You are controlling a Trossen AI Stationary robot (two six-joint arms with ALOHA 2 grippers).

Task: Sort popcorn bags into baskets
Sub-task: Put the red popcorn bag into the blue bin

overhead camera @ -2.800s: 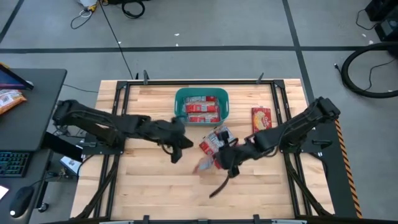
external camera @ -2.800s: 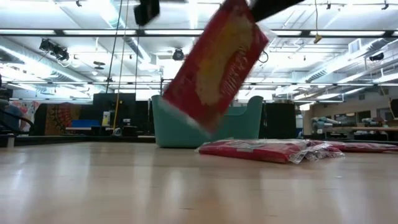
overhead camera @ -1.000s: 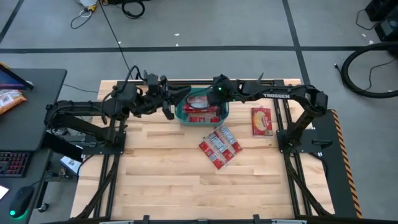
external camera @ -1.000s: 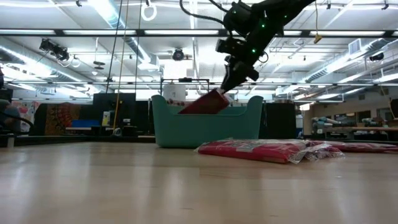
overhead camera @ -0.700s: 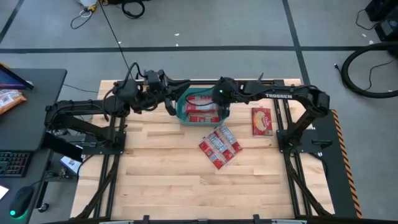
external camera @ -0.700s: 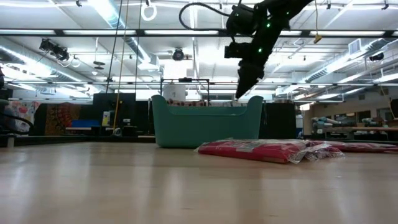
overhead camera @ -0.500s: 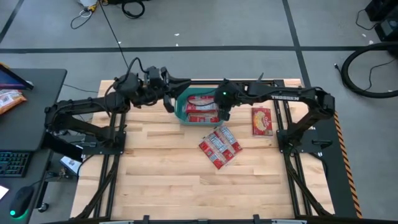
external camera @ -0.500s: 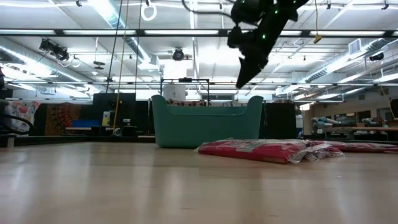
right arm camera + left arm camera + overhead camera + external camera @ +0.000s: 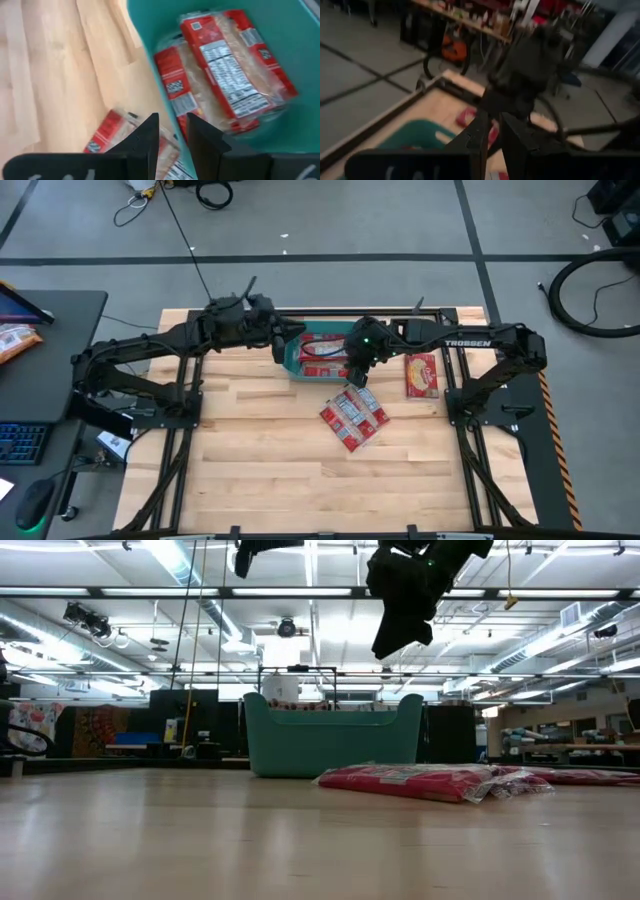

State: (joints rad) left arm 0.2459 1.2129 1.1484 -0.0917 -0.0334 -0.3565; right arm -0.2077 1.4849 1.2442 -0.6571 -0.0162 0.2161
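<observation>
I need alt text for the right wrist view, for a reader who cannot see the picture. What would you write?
The right gripper, its two dark fingers slightly apart and empty, hangs over the rim of a teal plastic tub. Red popcorn packets with white label panels lie inside the tub. Another red packet lies outside it on the light wooden table.

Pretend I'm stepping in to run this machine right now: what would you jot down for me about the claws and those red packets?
Right gripper: over the near right part of the teal tub, fingers slightly apart, holding nothing.
Left gripper: at the tub's left rim, fingers close together, nothing seen in them.
Done: several popcorn bags lie inside the tub.
Left: a small pile of packets on the table just in front of the tub, plus one packet with a yellowish design to the tub's right.
</observation>
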